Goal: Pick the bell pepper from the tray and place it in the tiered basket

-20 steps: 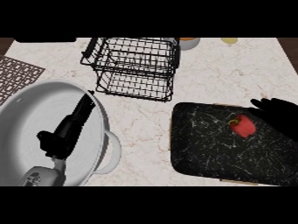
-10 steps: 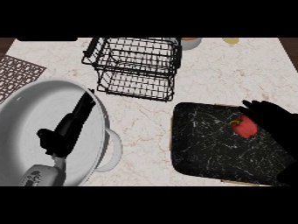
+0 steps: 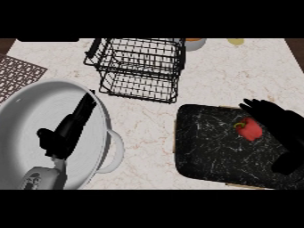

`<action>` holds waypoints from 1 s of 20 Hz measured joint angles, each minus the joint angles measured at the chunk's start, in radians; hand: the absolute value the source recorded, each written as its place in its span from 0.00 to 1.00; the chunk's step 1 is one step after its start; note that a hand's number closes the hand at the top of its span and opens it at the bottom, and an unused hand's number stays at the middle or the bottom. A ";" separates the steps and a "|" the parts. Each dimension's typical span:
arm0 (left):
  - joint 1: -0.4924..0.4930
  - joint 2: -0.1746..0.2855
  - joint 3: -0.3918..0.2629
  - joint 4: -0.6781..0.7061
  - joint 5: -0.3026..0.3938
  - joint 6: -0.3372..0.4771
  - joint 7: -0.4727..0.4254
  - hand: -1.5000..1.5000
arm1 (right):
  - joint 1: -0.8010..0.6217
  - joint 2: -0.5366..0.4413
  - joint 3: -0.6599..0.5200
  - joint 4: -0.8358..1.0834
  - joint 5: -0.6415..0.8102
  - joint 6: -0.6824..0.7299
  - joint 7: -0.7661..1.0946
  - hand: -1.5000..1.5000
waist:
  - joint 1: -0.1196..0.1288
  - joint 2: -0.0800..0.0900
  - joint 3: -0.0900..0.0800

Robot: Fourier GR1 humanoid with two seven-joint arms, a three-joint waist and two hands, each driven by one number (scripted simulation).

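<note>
Left hand [image 3: 65, 133]: matt black throughout, with slender fingers and a shorter, thicker thumb, joined at the wrist to a pale grey left forearm [image 3: 41, 179] of rounded form that carries darker curved markings. Right hand [image 3: 287, 130]: the same uniform black, broader in outline, with blunt, rounded fingertips and a stout thumb.

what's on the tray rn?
A red bell pepper lies on the black tray, upper right. The right hand covers the tray's right edge; anything beneath it is hidden.
</note>
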 measured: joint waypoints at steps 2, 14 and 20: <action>0.006 -0.004 0.007 -0.001 -0.008 -0.005 -0.010 0.50 | -0.003 0.014 -0.018 0.031 0.020 0.001 -0.023 0.00 | -0.001 0.000 0.001; 0.000 -0.038 0.040 0.019 -0.045 -0.025 -0.023 0.50 | -0.073 0.115 -0.057 0.278 0.159 -0.069 -0.170 0.00 | -0.001 -0.001 0.002; 0.003 -0.048 0.050 0.026 -0.053 -0.033 -0.036 0.50 | -0.075 0.170 -0.073 0.302 0.158 -0.086 -0.230 1.00 | -0.003 -0.003 0.002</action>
